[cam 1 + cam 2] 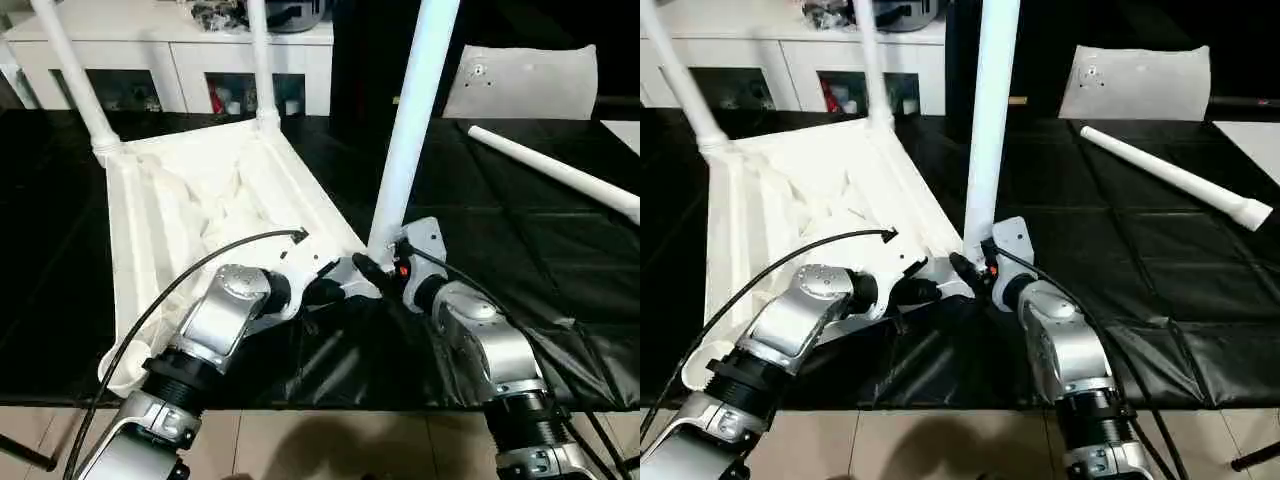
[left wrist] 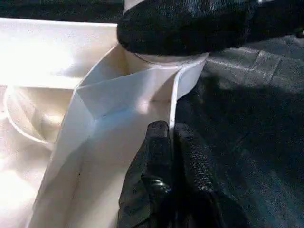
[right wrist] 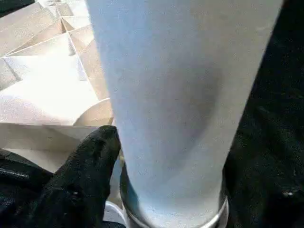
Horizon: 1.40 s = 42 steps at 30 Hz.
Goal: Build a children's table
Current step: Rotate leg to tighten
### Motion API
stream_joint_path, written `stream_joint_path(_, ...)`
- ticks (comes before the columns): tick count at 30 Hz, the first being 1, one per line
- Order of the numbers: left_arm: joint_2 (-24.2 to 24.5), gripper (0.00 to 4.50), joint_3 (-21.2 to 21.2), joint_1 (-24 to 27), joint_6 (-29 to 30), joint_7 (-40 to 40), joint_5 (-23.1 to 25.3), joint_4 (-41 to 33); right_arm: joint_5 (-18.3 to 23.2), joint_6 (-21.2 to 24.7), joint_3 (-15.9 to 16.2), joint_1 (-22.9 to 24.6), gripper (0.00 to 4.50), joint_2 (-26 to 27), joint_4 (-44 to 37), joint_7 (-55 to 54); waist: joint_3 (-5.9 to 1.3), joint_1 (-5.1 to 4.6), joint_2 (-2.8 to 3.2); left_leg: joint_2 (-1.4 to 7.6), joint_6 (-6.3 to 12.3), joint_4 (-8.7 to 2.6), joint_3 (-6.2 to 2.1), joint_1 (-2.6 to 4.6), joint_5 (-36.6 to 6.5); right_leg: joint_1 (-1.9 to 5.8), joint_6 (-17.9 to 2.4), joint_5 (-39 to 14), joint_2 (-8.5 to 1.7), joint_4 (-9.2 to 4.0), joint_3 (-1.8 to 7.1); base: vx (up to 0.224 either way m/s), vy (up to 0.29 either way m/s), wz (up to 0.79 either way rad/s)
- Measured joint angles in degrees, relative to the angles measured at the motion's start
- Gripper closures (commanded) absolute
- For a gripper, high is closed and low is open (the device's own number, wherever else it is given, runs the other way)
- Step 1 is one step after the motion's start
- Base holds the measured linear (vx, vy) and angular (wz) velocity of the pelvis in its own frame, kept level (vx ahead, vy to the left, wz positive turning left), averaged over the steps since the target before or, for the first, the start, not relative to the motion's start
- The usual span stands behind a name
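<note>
Left gripper (image 2: 173,142) first: its two black fingers (image 2: 152,166) are closed tight, tips pinching between them the thin white rim at the corner of the tabletop (image 1: 190,210). Just beyond those tips sits the round corner socket (image 2: 166,64), and wrapped over it is a black finger of the right gripper (image 1: 378,268). That right gripper stands spread wide around the base of the upright leg (image 1: 410,130), one finger (image 3: 85,175) lying against the tube's side just above the collar where it meets the socket. Whether the fingers truly squeeze the tube or only bracket it, I cannot tell.

Outward from the fingers: the tabletop lies upside down on the black mat (image 1: 500,230), ribbed underside facing up, tilted a touch, spreading away from the left gripper to the far side. Two more legs (image 1: 75,75) stand in the far corner sockets, well beyond both grippers. A fourth leg (image 1: 555,170) lies loose on the mat, off past the right gripper and well apart from it. Farther still, a small white panel (image 1: 520,85) leans at the mat's back edge, and a white cabinet (image 1: 190,60) stands behind it all.
</note>
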Motion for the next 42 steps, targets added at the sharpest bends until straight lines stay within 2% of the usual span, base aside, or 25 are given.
stream_joint_path(1,0.63,4.5,-0.53,0.05,-1.16,-0.46,-0.02,0.0,0.11,-0.66,0.01,0.54,0.71,-0.08,-0.42,0.53,0.0,0.04,0.0,0.02,0.0,-0.06,-0.02,-0.03,0.0,-0.02,0.0,0.0,0.02,0.0,-0.03,0.0,0.0,0.0)
stream_joint_path(5,2.82,4.5,-1.27,0.28,-4.54,-2.67,-0.15,0.09,0.87,-1.99,0.4,1.87,0.43,-1.48,-1.69,3.87,0.0,0.07,0.0,0.03,-0.03,-0.26,-0.03,-0.15,-0.01,-0.14,-0.01,0.01,0.05,0.0,-0.06,0.0,0.0,0.0)
stream_joint_path(10,7.15,4.5,-1.99,0.42,-10.77,-9.16,-1.08,0.83,3.36,-4.24,2.45,3.1,0.07,-7.28,-2.83,14.51,0.01,0.24,0.02,0.09,-0.02,-0.36,-0.04,-0.36,-0.01,-0.33,-0.31,0.17,0.12,0.01,-0.13,0.0,0.0,0.0)
stream_joint_path(14,11.33,4.5,-2.83,0.45,-14.82,-15.16,-2.02,1.08,5.51,-4.4,3.71,3.36,0.07,-12.06,-3.78,23.5,0.05,0.65,0.01,0.09,-0.02,-0.32,-0.02,-0.35,0.0,-0.33,-0.35,0.2,0.11,0.01,-0.12,0.0,0.0,0.0)
stream_joint_path(17,13.42,4.5,-3.43,0.41,-17.48,-18.77,-2.19,1.37,6.9,-4.43,4.76,3.12,0.07,-15.0,-3.88,29.69,0.05,1.35,0.0,0.07,-0.02,-0.2,0.01,-0.18,0.0,-0.29,-0.32,0.19,0.09,0.01,-0.12,0.0,0.0,0.0)
stream_joint_path(21,15.57,4.5,-4.12,-0.12,-20.09,-23.59,-3.0,2.49,7.81,-4.75,6.85,0.99,0.07,-18.88,-3.84,37.41,0.05,1.69,0.0,0.07,-0.02,-0.11,0.03,-0.14,0.0,-0.25,-0.38,0.23,0.08,0.1,-0.09,0.0,0.0,0.0)
stream_joint_path(25,17.47,4.5,-5.21,-0.76,-21.46,-28.68,-3.79,2.89,7.78,-6.02,8.93,-0.71,0.07,-20.9,-2.96,42.97,0.05,2.48,-0.01,0.09,-0.02,-0.1,0.05,-0.08,0.0,-0.26,-0.35,0.2,0.08,0.26,-0.1,0.0,0.0,0.0)
stream_joint_path(28,18.03,4.5,-6.17,-1.2,-22.44,-31.06,-3.99,2.89,7.56,-7.67,10.39,-1.75,0.07,-21.01,-1.01,44.93,0.06,3.27,-0.03,0.09,-0.03,-0.06,0.08,-0.08,0.01,-0.26,-0.34,0.19,0.07,0.3,-0.1,0.0,0.0,0.0)
stream_joint_path(30,18.03,4.5,-6.61,-1.37,-22.88,-31.86,-3.99,2.91,7.49,-8.53,10.75,-2.4,0.07,-20.94,-0.7,45.84,0.08,3.46,-0.07,0.08,-0.03,0.01,0.1,-0.1,0.01,-0.25,-0.34,0.2,0.04,0.33,-0.1,0.0,0.0,0.0)
stream_joint_path(31,18.04,4.5,-6.99,-1.69,-23.0,-32.34,-3.98,3.02,7.47,-9.09,10.97,-2.98,0.33,-20.94,-0.29,46.18,0.12,3.53,-0.17,0.08,-0.03,0.06,0.11,-0.11,0.01,-0.25,-0.34,0.2,0.03,0.35,-0.1,0.0,0.0,0.0)
stream_joint_path(34,18.07,4.5,-7.52,-2.02,-23.7,-33.07,-3.91,3.12,7.42,-9.89,11.44,-3.6,0.46,-20.92,0.92,47.13,0.18,3.65,-0.36,0.08,-0.03,0.11,0.11,-0.11,0.01,-0.23,-0.34,0.19,0.03,0.37,-0.09,0.0,0.0,0.0)
stream_joint_path(38,18.11,4.5,-7.65,-2.19,-24.2,-33.78,-3.94,3.41,7.37,-10.79,12.28,-3.63,0.82,-20.71,2.08,47.86,0.18,3.66,-0.37,0.09,-0.03,0.11,0.11,-0.11,0.01,-0.23,-0.36,0.21,0.03,0.4,-0.09,0.0,0.0,0.0)
stream_joint_path(39,18.11,4.5,-7.65,-2.2,-24.34,-33.83,-3.93,3.49,7.34,-10.97,12.44,-3.64,1.03,-20.71,2.46,47.99,0.18,3.66,-0.37,0.09,-0.03,0.11,0.11,-0.11,0.01,-0.23,-0.36,0.21,0.03,0.4,-0.1,0.0,0.0,0.0)
stream_joint_path(42,18.11,4.5,-7.63,-2.24,-24.93,-33.88,-4.01,3.84,7.11,-11.16,12.65,-3.64,1.22,-20.71,2.69,48.42,0.18,3.67,-0.37,0.09,-0.03,0.11,0.11,-0.11,0.01,-0.24,-0.36,0.21,0.03,0.4,-0.1,0.0,0.0,0.0)
